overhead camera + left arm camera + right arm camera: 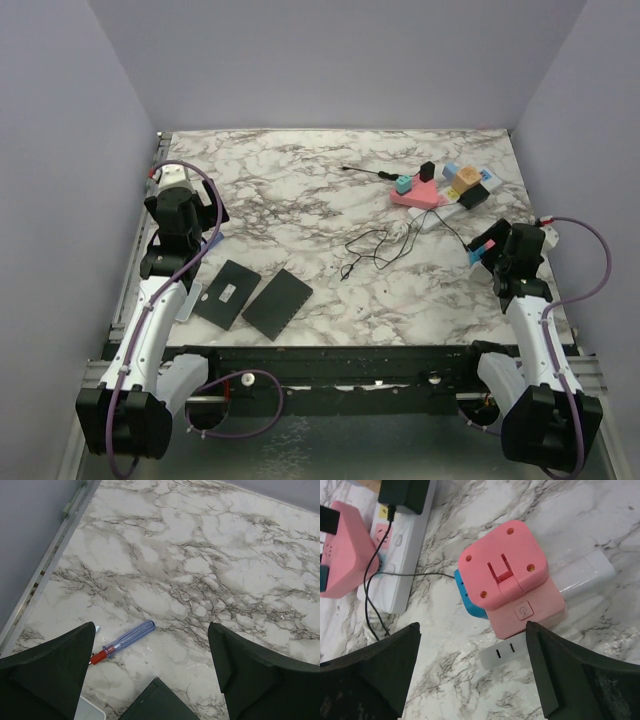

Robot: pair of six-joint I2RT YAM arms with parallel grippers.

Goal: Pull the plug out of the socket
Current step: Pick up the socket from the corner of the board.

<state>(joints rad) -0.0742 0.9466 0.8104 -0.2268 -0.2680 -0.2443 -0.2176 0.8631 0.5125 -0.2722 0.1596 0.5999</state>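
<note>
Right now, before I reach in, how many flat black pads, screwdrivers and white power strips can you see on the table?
flat black pads: 2
screwdriver: 1
power strip: 1
Total: 4

2 black pads (pixel 228 292) (pixel 277 301), blue screwdriver (pixel 125 640)

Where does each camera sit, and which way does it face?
Top external: above, behind the arms, looking down at the table; both arms show.
Left wrist: on the left arm, facing marble and a screwdriver; its hand's fingers show.
Right wrist: on the right arm, facing a pink adapter and the socket; its hand's fingers show.
Top and right share the socket.
</note>
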